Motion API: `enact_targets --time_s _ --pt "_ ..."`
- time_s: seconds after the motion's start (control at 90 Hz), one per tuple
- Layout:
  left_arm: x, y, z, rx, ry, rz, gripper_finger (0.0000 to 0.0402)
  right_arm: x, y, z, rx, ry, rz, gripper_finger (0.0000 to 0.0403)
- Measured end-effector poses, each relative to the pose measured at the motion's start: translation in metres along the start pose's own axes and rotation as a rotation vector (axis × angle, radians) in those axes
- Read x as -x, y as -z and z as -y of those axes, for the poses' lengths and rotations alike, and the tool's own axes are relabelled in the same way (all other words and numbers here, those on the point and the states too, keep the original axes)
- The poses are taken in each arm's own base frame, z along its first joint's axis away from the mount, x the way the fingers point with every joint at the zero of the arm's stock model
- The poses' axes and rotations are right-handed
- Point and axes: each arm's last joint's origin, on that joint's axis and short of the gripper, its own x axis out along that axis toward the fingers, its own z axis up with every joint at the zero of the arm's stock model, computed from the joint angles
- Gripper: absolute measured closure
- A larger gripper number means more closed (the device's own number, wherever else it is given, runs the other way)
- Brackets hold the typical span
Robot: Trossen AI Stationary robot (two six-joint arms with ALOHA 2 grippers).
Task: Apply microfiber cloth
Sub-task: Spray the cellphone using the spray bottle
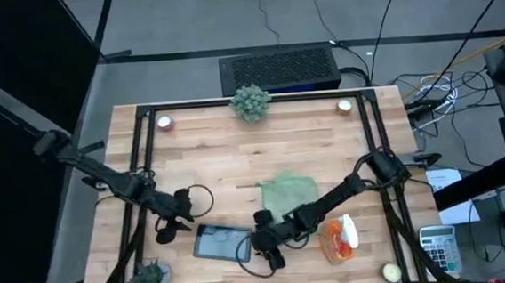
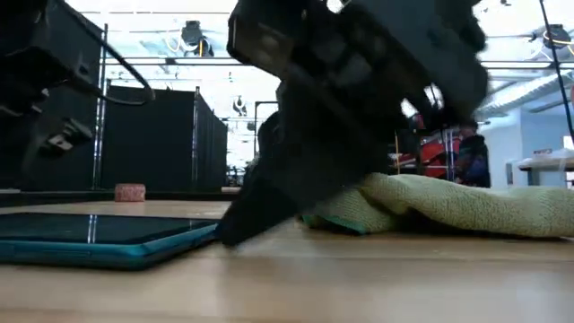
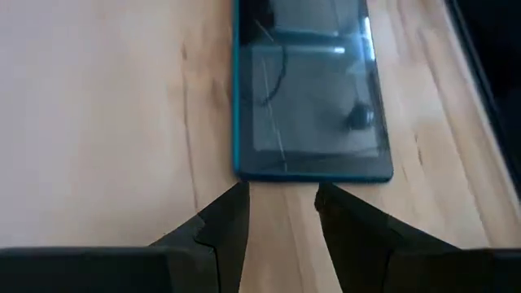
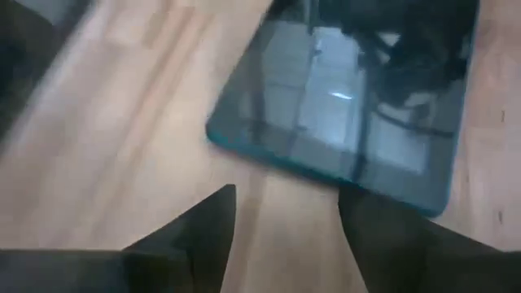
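Microfiber cloth (image 1: 289, 194) lying bunched on table (image 1: 209, 153), just beside tablet (image 1: 221, 242), not covering it. Right gripper (image 1: 267, 250) hovering at tablet's near edge, fingers parted, holding nothing. Left gripper (image 1: 171, 227) waiting off tablet's other end, fingers apart, empty. Wiping seemingly not yet begun; cloth needing pickup first.

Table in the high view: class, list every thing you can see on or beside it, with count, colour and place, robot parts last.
microfiber cloth: 1, pale green, table centre
tablet: 1, dark with teal edge, front, left of cloth
plant ball: 1, green, back edge
small plant: 1, green, front left corner
open lid: 1, white, front right
orange packet: 1, front right
left claw: open, left of tablet
right claw: open, at tablet's right end
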Motion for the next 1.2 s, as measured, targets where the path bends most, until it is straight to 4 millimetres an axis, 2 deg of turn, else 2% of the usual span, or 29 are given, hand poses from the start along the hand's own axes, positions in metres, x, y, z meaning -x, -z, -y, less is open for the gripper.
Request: enact_targets --time_s 0.178,0.411,0.6,0.656,0.733,0.822,0.922,1.056,1.2 --pt "-0.01 0.002 -0.003 0.004 -0.067 -0.034 0.0268 -0.006 0.004 -0.001 0.085 0.127 0.019 0.0206" --pt "-0.022 0.001 -0.005 0.006 -0.088 -0.045 0.0268 -0.008 0.003 0.008 0.164 0.341 0.045 0.0206" --pt "-0.031 -0.008 -0.003 -0.009 -0.077 0.034 0.0268 -0.006 0.001 0.027 0.13 0.477 0.031 0.0206" --pt "-0.033 -0.011 -0.003 -0.009 -0.103 0.077 0.0268 0.001 -0.003 0.029 0.095 0.485 0.033 0.0206" --pt "-0.034 -0.014 -0.003 -0.003 -0.135 0.092 0.0268 0.022 -0.016 0.028 -0.001 0.474 0.062 0.0206" --pt "-0.028 -0.022 0.002 -0.001 -0.13 0.062 0.0268 0.048 -0.031 0.028 -0.219 0.407 0.114 0.0206" --pt "-0.013 -0.034 0.012 0.011 -0.132 -0.036 0.0268 0.069 -0.043 0.027 -0.479 0.277 0.162 0.0206" --pt "0.001 -0.04 0.03 0.005 -0.074 -0.172 0.0268 0.072 -0.047 0.023 -0.622 0.149 0.157 0.0206" --pt "-0.009 -0.028 0.038 0.199 -0.087 -0.286 0.0268 0.057 -0.037 0.02 -0.679 0.119 0.104 0.0206"
